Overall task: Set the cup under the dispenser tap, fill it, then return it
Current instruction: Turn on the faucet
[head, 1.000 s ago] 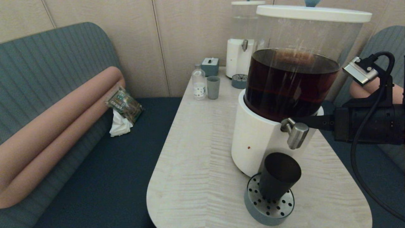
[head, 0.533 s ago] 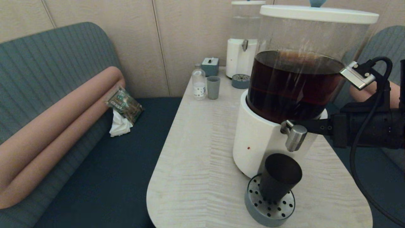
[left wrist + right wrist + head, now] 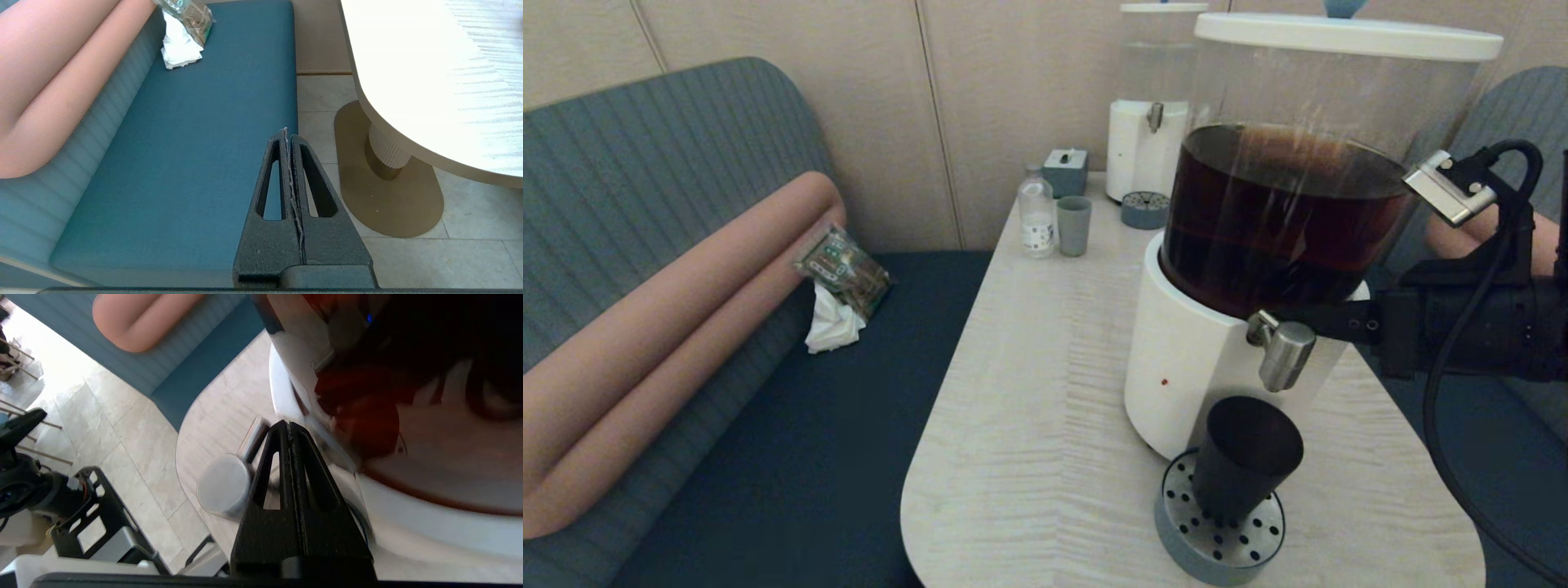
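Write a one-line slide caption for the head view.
Right gripper, fingers shut, reaches the dispenser tap; the cup waits below on the drip tray.

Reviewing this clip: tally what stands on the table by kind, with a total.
Dispensers: 2, the large dispenser of dark liquid and the small clear-liquid dispenser.
Drip trays: 2, the near drip tray and the far drip tray.
Cups: 2, the dark cup and the grey-green cup.
Bottles: 1, the small bottle.
Boxes: 1, the blue-grey box.
Total: 8.
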Controlling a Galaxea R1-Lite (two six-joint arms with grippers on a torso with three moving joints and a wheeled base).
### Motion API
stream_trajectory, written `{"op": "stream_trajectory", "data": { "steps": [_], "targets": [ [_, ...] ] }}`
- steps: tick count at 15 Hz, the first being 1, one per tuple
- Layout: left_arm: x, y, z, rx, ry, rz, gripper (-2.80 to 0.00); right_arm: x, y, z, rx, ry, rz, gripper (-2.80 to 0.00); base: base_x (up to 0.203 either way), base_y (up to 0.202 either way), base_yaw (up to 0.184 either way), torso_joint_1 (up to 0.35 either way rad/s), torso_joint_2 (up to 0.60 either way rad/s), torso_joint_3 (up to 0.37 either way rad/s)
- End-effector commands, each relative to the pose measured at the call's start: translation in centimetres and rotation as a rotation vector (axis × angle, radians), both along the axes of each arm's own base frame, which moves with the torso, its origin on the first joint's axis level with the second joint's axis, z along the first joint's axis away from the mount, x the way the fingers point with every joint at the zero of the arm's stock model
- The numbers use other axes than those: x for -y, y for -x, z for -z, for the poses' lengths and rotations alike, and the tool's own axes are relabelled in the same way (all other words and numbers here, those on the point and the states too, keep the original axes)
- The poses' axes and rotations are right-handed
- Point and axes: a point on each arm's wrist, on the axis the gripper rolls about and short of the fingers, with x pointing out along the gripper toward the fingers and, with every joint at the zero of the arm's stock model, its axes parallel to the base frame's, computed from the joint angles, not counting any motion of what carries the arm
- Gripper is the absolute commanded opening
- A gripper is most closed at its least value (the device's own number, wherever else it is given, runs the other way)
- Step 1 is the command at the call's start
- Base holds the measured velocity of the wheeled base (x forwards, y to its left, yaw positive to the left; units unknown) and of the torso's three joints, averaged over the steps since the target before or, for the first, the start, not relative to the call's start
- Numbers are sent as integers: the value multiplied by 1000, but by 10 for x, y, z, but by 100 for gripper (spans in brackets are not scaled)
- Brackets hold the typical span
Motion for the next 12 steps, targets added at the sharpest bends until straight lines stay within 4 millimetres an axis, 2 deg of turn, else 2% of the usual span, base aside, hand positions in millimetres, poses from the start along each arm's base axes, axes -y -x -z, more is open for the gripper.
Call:
{"op": "stream_trajectory", "data": {
  "steps": [1,7,12],
  "targets": [
    [0,0,0,-2,1,0,-280,1,-2,-3,37,-12,9,-280,0,0,0,0,0,0],
    [0,0,0,-2,-1,0,-280,3,1,-4,58,-17,18,-280,0,0,0,0,0,0],
    [0,0,0,-2,-1,0,-280,24,11,-17,114,-30,94,-280,0,0,0,0,0,0]
  ]
}}
